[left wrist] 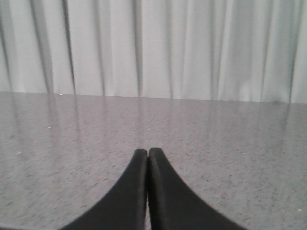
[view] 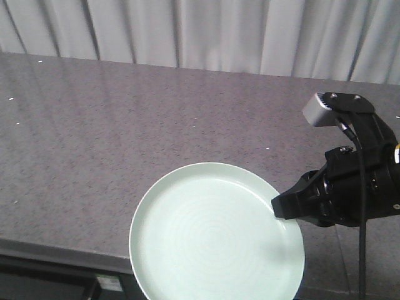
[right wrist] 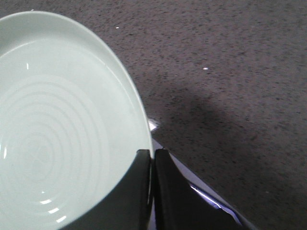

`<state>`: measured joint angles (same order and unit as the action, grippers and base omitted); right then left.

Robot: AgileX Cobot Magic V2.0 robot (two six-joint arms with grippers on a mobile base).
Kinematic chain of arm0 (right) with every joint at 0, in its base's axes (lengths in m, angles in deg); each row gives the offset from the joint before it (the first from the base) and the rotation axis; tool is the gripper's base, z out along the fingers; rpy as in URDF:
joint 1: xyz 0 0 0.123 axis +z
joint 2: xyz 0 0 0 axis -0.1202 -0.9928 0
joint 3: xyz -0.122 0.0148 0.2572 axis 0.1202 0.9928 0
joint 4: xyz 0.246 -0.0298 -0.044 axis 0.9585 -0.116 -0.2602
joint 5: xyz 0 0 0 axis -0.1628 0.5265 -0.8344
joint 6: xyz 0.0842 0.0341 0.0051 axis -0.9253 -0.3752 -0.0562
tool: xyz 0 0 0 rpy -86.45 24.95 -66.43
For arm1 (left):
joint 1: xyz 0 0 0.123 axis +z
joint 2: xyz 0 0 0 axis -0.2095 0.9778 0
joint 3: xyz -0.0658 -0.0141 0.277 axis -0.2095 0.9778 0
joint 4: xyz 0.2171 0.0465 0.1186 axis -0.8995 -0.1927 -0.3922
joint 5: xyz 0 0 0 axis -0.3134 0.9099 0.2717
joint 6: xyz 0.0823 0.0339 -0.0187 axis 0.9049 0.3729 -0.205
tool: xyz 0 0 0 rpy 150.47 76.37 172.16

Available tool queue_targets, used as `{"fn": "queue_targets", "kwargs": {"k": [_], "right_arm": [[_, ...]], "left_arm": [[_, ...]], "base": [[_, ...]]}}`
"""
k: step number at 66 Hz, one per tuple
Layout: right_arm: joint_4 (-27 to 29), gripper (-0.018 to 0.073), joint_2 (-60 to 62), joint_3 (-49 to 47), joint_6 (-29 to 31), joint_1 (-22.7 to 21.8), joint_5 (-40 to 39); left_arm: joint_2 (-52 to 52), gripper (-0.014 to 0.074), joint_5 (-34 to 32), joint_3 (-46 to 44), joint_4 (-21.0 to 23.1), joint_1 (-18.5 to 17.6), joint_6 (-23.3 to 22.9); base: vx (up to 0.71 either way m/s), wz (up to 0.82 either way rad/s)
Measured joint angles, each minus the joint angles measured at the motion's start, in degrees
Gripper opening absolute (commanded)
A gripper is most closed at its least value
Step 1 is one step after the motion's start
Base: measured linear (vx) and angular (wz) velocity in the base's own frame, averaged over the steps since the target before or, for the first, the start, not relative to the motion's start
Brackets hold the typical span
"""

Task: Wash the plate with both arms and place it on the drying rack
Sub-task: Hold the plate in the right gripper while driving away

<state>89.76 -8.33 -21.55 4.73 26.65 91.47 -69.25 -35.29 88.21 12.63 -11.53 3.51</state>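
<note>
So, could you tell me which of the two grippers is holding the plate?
The right gripper: its jaws are closed on the rim of the plate. The left gripper is shut on nothing, with only grey counter ahead.

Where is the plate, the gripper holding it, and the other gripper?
plate (view: 212,240): front view, middle of its green face.
right gripper (view: 280,209): front view, fingertips pinching the plate's rim.
left gripper (left wrist: 147,153): left wrist view, where its closed fingertips meet.
</note>
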Motion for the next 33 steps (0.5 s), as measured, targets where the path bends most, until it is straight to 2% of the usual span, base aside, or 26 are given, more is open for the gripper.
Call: {"fn": "queue_targets", "kwargs": {"k": [33], "right_arm": [[0.0, -0.0008, 0.0, 0.0, 0.0, 0.0, 0.0]], "left_arm": [[0.0, -0.0006, 0.0, 0.0, 0.0, 0.0, 0.0]], "base": [[-0.16, 0.61]]}}
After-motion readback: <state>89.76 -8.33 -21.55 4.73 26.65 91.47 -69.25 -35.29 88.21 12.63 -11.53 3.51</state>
